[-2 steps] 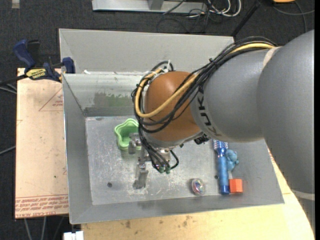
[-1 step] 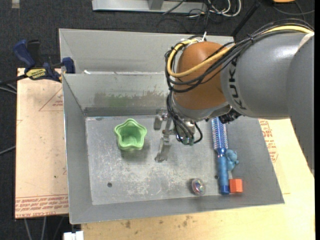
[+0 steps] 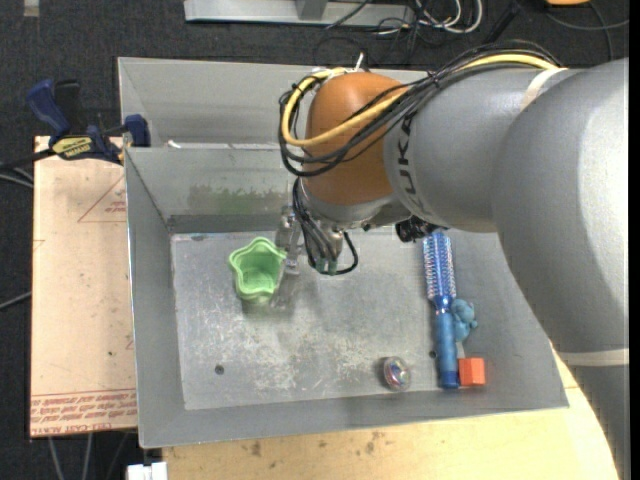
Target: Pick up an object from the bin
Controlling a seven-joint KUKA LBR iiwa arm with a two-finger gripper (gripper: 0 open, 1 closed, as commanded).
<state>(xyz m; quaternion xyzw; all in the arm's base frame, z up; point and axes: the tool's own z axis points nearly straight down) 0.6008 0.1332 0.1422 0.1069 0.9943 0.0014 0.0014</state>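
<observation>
A small green cup with a wavy rim (image 3: pixel 254 271) lies in the left half of the bin, near the back wall. My gripper (image 3: pixel 291 253) hangs just right of it, its tip at the cup's right rim; the orange cover hides most of it. A blue hairbrush with a bristled head (image 3: pixel 441 308) lies lengthwise along the right side. Beside the brush's handle end sits a small orange block (image 3: pixel 471 371).
A small round silvery piece (image 3: pixel 396 373) rests near the front edge, left of the brush handle. The arm's bulk covers the bin's back right part.
</observation>
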